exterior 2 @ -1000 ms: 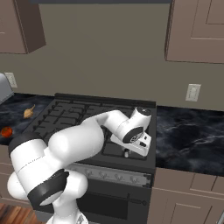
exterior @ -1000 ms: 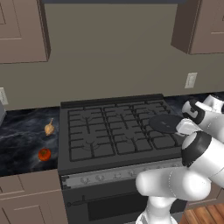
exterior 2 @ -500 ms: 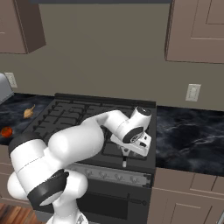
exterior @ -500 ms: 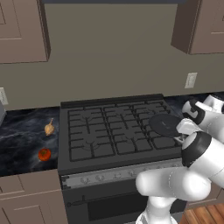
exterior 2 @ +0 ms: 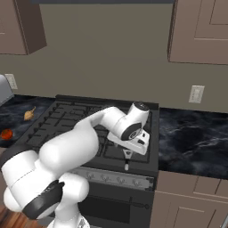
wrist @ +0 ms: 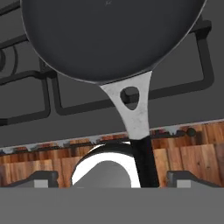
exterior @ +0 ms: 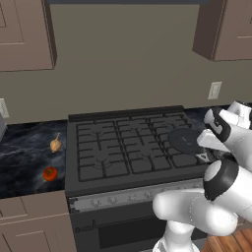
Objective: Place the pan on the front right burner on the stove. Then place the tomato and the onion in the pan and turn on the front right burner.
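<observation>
Pan rests on front right burner; arm bent low above its handle, pincer now released, previously clenched.

No lettering, brand or number reads anywhere, though the stove knob strip may be too small to tell.
</observation>
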Available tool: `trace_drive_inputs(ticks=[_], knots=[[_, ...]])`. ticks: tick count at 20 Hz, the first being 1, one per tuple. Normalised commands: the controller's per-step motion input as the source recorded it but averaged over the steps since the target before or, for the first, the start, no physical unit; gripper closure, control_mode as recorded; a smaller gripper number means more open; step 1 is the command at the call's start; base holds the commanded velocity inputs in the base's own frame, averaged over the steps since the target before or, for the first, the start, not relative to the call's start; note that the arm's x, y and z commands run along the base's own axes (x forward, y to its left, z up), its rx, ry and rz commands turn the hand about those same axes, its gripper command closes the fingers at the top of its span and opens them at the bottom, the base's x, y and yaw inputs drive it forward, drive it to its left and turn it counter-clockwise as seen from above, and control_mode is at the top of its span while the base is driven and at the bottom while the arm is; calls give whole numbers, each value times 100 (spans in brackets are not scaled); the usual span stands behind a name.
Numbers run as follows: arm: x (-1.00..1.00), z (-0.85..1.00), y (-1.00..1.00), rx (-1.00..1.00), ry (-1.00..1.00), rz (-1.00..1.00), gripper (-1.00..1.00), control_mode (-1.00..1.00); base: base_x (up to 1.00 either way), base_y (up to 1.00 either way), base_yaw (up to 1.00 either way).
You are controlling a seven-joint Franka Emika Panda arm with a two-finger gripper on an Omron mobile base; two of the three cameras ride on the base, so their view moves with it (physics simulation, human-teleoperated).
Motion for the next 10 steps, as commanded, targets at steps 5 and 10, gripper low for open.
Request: trace_drive_inputs(ticks=[5, 10], knots=[[0, 4, 91, -15, 0, 0, -100, -100, 0, 0, 0], [0, 0, 82, -15, 0, 0, -100, -100, 0, 0, 0]])
